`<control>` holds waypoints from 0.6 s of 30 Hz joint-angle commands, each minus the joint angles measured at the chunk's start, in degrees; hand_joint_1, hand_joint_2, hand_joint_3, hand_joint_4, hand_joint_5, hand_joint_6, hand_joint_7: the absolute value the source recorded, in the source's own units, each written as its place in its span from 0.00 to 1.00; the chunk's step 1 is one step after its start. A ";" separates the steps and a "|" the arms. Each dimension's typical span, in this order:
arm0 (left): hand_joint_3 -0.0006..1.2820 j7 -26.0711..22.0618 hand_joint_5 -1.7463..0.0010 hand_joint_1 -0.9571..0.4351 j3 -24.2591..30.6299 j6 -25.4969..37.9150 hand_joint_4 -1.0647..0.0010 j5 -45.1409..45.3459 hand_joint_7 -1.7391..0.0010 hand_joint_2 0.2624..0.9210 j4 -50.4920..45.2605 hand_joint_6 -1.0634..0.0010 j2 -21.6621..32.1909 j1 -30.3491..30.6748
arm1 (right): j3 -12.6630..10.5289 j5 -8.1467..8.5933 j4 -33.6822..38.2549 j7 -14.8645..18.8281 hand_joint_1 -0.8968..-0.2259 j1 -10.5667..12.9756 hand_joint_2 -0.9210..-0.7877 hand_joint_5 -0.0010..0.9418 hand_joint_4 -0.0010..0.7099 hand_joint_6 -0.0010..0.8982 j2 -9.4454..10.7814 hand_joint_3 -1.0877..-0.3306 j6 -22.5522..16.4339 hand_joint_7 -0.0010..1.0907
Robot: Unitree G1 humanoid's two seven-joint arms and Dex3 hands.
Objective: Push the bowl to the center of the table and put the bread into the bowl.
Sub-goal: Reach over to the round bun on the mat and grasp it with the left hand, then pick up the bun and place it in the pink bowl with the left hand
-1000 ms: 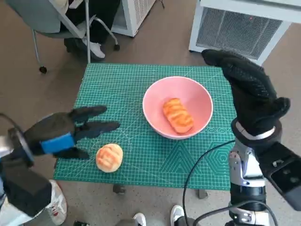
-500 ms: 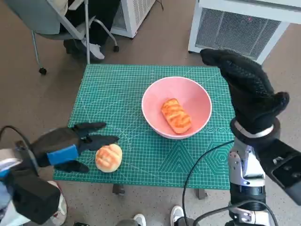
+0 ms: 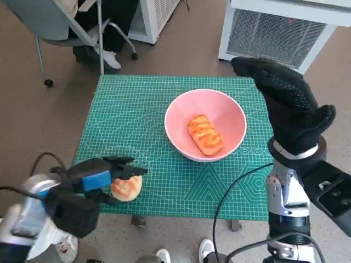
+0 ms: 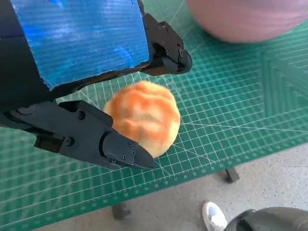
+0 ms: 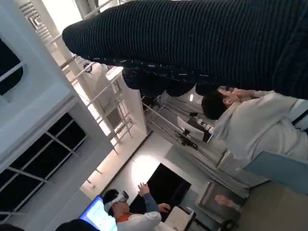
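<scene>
**Left robot hand at bun; loaf in bowl**

A pink bowl [image 3: 205,125] is seen near the middle of the bench [image 3: 137,104], on its green cutting mat. An oblong loaf [image 3: 205,135] lies inside the bowl. A round bun [image 3: 126,188] rests on the mat near the front left edge, well apart from the bowl. The left robot hand [image 3: 101,179] is placed around the bun, fingers [image 4: 122,151] spread on either side; a firm grasp cannot be told. The right robot hand [image 3: 288,107] is held raised beside the bowl's right, released, nothing held. A person [image 5: 255,127] is seen in the right wrist view.
</scene>
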 commanded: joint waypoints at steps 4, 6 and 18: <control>0.02 7.70 0.89 0.61 -1.22 -4.56 0.42 4.30 0.67 0.98 5.57 0.55 -1.93 -0.81 | -0.22 -0.14 0.96 0.89 0.45 0.02 0.00 0.56 0.00 0.00 -0.54 0.49 -0.58 0.68; 0.08 9.34 0.58 0.65 -1.29 -6.07 0.47 4.79 0.46 0.99 6.71 0.53 -2.06 -0.86 | -0.27 0.03 1.16 1.02 0.45 -0.10 0.00 0.55 0.00 0.00 -0.63 0.49 -0.64 0.67; 0.19 7.53 0.11 0.69 1.17 -5.88 0.57 1.68 0.43 0.94 2.45 0.38 0.53 -3.12 | -0.35 -0.84 1.55 0.94 0.47 -0.37 0.00 0.54 0.00 0.00 -0.87 0.45 -1.65 0.66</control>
